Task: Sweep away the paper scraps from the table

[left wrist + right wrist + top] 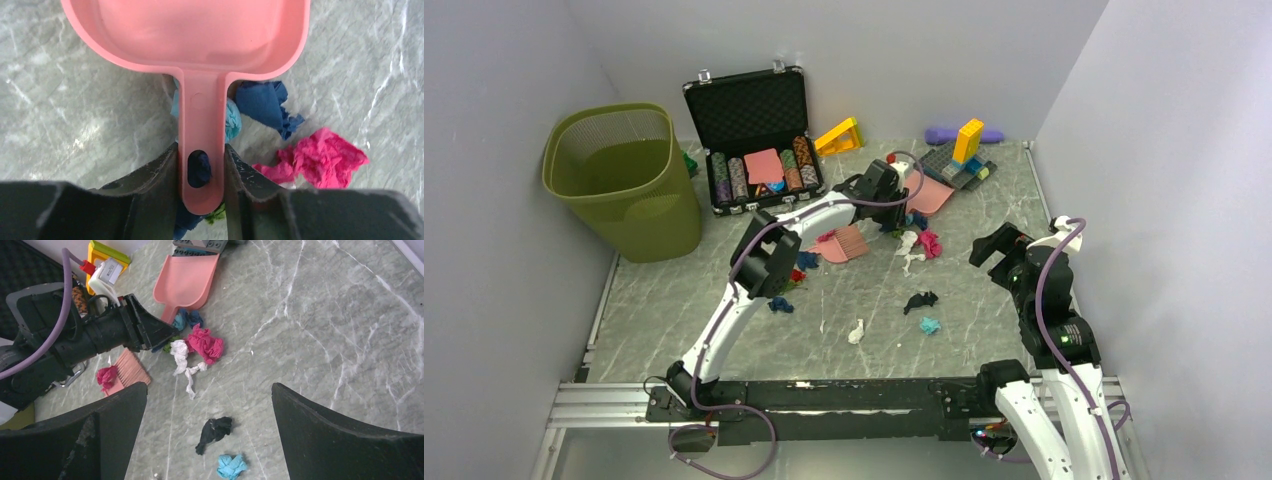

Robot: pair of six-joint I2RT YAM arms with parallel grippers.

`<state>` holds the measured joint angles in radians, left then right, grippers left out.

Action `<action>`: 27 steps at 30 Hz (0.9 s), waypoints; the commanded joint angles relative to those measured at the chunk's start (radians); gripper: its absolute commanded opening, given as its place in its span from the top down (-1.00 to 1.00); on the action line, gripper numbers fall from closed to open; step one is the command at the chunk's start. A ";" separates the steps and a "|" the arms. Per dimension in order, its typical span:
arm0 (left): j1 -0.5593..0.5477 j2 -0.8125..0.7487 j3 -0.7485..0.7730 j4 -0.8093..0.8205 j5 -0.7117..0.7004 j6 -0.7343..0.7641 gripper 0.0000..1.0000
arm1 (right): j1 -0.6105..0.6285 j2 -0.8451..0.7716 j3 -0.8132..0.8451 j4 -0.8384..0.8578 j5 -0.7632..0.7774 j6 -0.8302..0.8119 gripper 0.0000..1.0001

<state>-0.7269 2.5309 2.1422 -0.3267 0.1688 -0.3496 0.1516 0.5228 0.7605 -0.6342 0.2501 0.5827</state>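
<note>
Left wrist: left gripper [201,152] clamps one dustpan [200,30]; one magenta scrap [320,160].

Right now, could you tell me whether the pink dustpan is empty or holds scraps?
Empty: the dustpan shows a bare pink tray in both wrist views; the paper scraps lie on the table by its handle.
</note>
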 commanded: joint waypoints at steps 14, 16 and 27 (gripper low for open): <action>-0.001 -0.510 -0.391 0.123 -0.026 0.074 0.39 | 0.003 0.024 0.000 0.032 -0.084 0.000 -0.99; 0.003 -0.562 -0.436 0.114 -0.033 0.072 0.38 | 0.004 0.042 0.002 0.041 -0.133 -0.022 -0.97; 0.116 -0.987 -0.947 0.084 -0.070 0.015 0.48 | 0.044 0.214 -0.014 0.037 -0.180 0.085 -0.99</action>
<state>-0.6506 1.7329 1.3705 -0.2398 0.1505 -0.3161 0.1661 0.7361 0.7578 -0.6262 0.0872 0.6071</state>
